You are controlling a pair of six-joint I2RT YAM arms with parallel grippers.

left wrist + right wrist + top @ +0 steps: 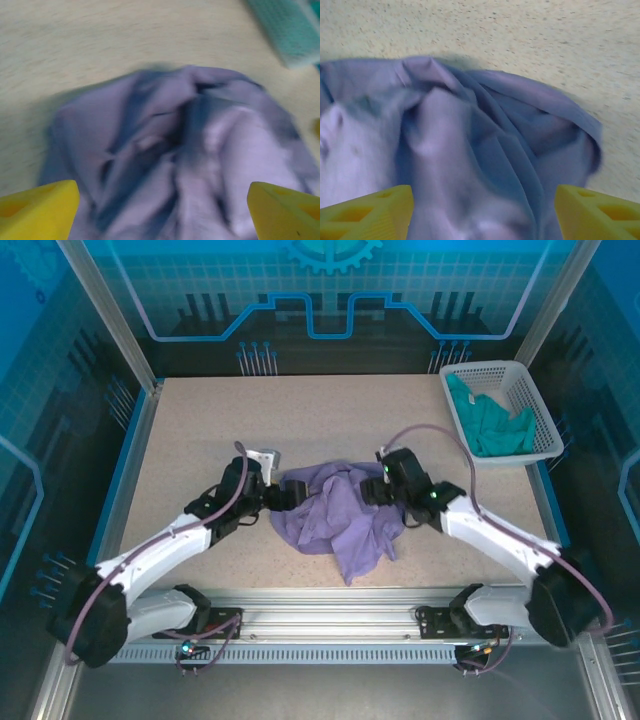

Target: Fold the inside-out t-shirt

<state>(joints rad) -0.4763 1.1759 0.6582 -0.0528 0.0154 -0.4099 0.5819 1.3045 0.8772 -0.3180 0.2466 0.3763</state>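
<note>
1. At 6 o'clock in the overhead view, the left arm [150, 560] and the right arm [500, 540] rise from the near edge of the table [200, 430] and lean inward toward each other.
2. The inside-out t-shirt [335, 515] lies between them in a crumpled lavender heap, just toward 6 o'clock of the table's middle. A longer flap trails out at the heap's own 6 o'clock.
3. The left gripper [285, 490] sits at the heap's 10 o'clock edge. In its wrist view the left gripper [162, 215] has its yellow fingers [37, 210] spread wide. Wrinkled purple cloth lies loose between and beyond them, and nothing is pinched.
4. The right gripper [375, 488] sits at the heap's 2 o'clock edge. In its wrist view the right gripper [482, 210] also has its yellow fingers [600, 212] spread wide. Folds and a seam of the shirt run under the gap, and the jaws grip none of them.
5. Bare speckled tabletop lies beyond the shirt toward 12 o'clock.
6. At the table's far 2 o'clock corner stands a white mesh basket [484, 368], well apart from the shirt, with a teal-green garment [490, 425] bunched inside it.
</note>
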